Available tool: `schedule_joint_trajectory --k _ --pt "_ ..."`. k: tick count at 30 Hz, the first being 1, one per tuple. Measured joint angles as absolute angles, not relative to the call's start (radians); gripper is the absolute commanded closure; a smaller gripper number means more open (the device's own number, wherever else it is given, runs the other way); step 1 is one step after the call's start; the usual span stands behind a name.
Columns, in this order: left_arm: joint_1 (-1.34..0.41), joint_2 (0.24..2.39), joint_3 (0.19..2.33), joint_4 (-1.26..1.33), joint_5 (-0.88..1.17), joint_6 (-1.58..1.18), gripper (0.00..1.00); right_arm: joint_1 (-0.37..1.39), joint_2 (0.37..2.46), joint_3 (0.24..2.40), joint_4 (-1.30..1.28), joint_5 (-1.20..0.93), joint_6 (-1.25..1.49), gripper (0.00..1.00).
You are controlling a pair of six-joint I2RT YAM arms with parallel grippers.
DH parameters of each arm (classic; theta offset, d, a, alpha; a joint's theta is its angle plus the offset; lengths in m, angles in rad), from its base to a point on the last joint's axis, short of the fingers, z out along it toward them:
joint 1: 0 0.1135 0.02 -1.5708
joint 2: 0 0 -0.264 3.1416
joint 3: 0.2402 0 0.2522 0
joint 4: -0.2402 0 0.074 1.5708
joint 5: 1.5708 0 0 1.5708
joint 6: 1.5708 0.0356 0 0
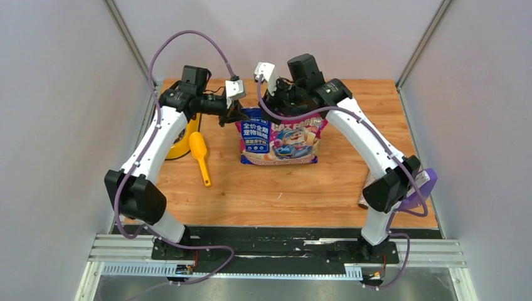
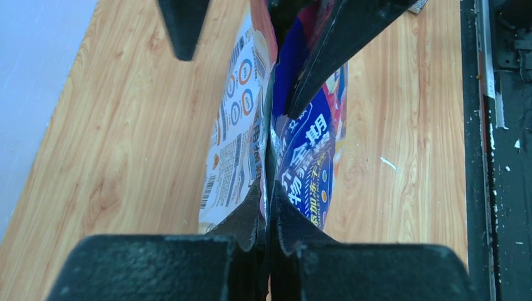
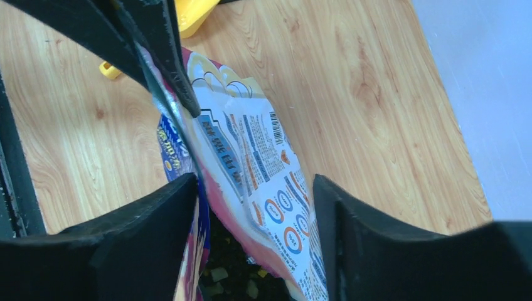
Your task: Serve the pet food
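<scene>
Top external view showed both arms rising from the near edge of the worktop (image 1: 282, 194) and arching inward to meet further back. Past a bare stretch of wood grain lay a yellow scoop (image 1: 202, 157), left of centre, handle toward the arm bases. Beyond it and to its right stood the cat food bag (image 1: 282, 141), upright, printed face toward the bases, its top seam running left to right across the worktop.

Both hands were at that seam. The left hand (image 2: 268, 219) was clamped flat on the left end of the bag's top edge, fingers pressed together on the foil. The right hand (image 3: 257, 188) straddled the mouth further right with its jaws apart, one finger against the printed front panel, the other standing off the back panel with a gap. Between those fingers the mouth gaped, and brown kibble (image 3: 229, 276) showed down inside.

So the bag lay directly under and between the right fingers, seam in line with the gap; closing on one panel looked like the next need, and the right hand was the one placed for it.

A yellow bowl (image 1: 182, 141) sat behind the left arm. Plain grey walls enclosed the far side and both flanks.
</scene>
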State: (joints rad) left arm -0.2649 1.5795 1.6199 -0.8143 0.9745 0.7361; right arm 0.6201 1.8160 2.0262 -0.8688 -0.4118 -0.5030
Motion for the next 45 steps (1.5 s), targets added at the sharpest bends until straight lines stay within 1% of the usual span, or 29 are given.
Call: schedule_joint_trajectory --k 2,3,9,11,14,17,19,23,27,34,40,45 --pt "-0.259 1.576 1.617 -0.817 0.974 0.739 1.0 0.62 1.816 2.024 -0.873 -0.422 -0.539 0.56" --pt "-0.255 1.574 1.614 -0.817 0.974 0.739 1.0 0.62 1.814 2.02 -0.873 -0.427 -0.556 0.59" --pt "-0.232 1.562 1.595 -0.81 0.981 0.739 1.0 0.626 1.799 1.971 -0.883 -0.427 -0.62 0.59" --pt "-0.226 1.562 1.595 -0.81 0.982 0.738 1.0 0.626 1.79 1.96 -0.89 -0.412 -0.636 0.65" --pt "-0.219 1.562 1.595 -0.81 0.981 0.738 1.0 0.627 1.781 1.958 -0.907 -0.366 -0.653 0.84" --pt "-0.218 1.562 1.595 -0.806 0.97 0.739 1.0 0.635 1.777 1.957 -0.914 -0.312 -0.655 0.9" --pt "-0.218 1.562 1.595 -0.802 0.96 0.74 1.0 0.645 1.773 1.95 -0.911 -0.274 -0.657 0.92" --pt "-0.218 1.562 1.595 -0.8 0.953 0.741 1.0 0.652 1.718 1.869 -0.886 -0.195 -0.667 1.0" --pt "-0.223 1.558 1.59 -0.783 0.95 0.739 1.0 0.652 1.644 1.764 -0.831 -0.122 -0.68 1.0" --pt "-0.229 1.54 1.563 -0.754 0.951 0.74 1.0 0.625 1.518 1.582 -0.701 -0.106 -0.686 1.0" --pt "-0.232 1.515 1.524 -0.71 0.951 0.739 1.0 0.527 1.387 1.458 -0.661 -0.157 -0.685 1.0" --pt "-0.232 1.509 1.51 -0.685 0.952 0.739 1.0 0.416 1.311 1.41 -0.661 -0.274 -0.67 1.0"
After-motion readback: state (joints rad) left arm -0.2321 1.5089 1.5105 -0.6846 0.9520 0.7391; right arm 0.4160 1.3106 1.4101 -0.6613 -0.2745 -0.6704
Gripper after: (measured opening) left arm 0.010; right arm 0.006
